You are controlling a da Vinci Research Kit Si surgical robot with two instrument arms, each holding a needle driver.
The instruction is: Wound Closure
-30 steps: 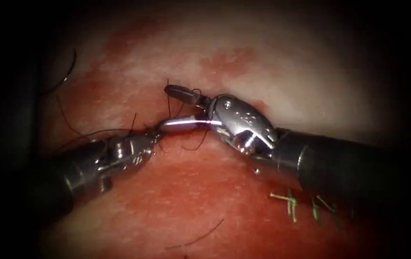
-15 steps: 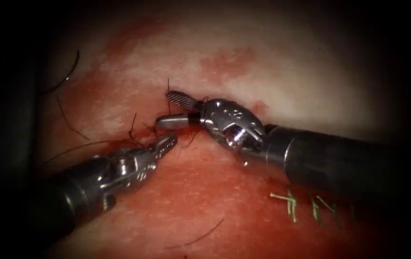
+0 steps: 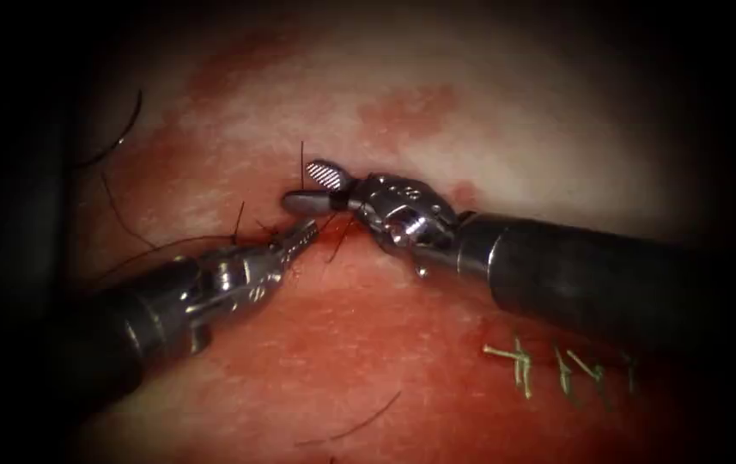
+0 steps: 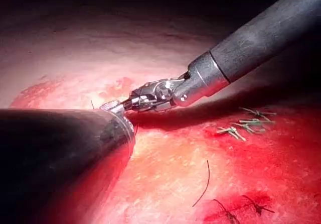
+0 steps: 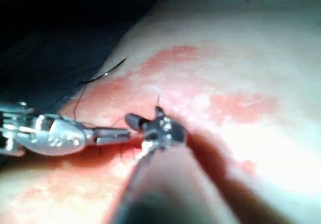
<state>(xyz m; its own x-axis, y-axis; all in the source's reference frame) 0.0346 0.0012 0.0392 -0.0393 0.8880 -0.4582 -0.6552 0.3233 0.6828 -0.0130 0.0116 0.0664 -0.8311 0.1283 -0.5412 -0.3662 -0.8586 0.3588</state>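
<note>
Closest to the camera in the endoscope view there's a loose cut end of thread point(image 3: 355, 427) lying on the red fluid point(image 3: 342, 361), and off to the right a row of green stitches point(image 3: 522, 361) sits in the tissue point(image 3: 488, 146)

A bit further back, the left tool point(image 3: 299, 234) comes in from the picture's left. Its jaws are drawn together, narrow, with the tips right at the spot where the dark thread point(image 3: 170, 246) comes out of the tissue. Honestly I can't tell if it's actually pinching the thread or just touching it. The right wrist view gives the same read: left tool point(image 5: 113, 134) narrow, tips low on the tissue

Just behind that is the right tool point(image 3: 314, 189), coming in from the right. Its jaws are spread fairly wide and there's nothing between them. A short upright end of thread point(image 3: 301, 163) stands just beside its upper jaw. The two tools' tips are near each other but apart

As for the needle, I can't tell where it is

Beyond the tools the tissue goes paler, with red patches
</note>
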